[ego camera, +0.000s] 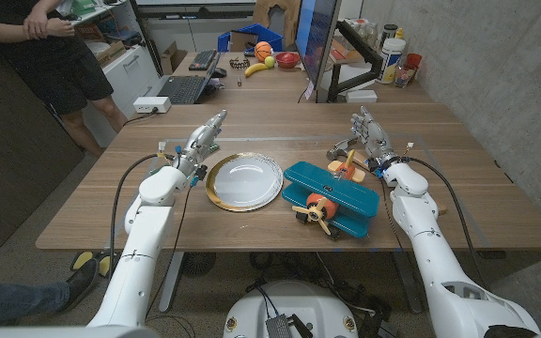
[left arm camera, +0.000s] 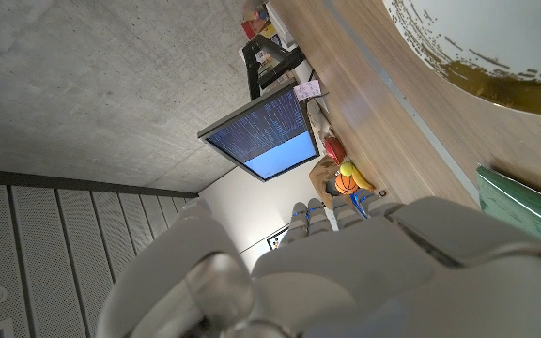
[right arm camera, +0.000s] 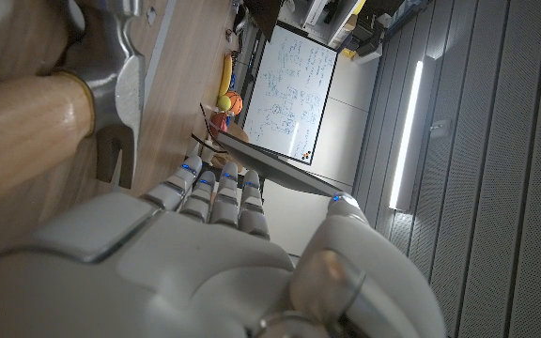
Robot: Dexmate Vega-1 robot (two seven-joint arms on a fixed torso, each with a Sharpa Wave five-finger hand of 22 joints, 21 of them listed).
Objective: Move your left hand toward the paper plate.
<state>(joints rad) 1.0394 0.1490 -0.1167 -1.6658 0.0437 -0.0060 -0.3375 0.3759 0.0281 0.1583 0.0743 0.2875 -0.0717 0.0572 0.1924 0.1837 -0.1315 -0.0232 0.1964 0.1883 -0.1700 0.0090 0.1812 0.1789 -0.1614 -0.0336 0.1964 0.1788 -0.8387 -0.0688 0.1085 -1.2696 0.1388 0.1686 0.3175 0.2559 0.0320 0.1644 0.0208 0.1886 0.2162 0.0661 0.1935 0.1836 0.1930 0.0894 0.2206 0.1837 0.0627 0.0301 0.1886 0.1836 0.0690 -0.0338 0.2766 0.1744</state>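
Here the left hand (ego camera: 205, 137), seemingly loose and holding nothing, hovers just beside the paper plate (ego camera: 243, 182) rim.

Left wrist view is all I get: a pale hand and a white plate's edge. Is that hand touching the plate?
Observer: No. The left hand is open beside the plate, apart from it.
Operator: What's the green thing at the edge of my picture?
Observer: A teal toy plane, lying on the plate's other side.
Operator: Where's the other hand?
Observer: The right hand is behind the plane, next to a hammer, holding nothing.
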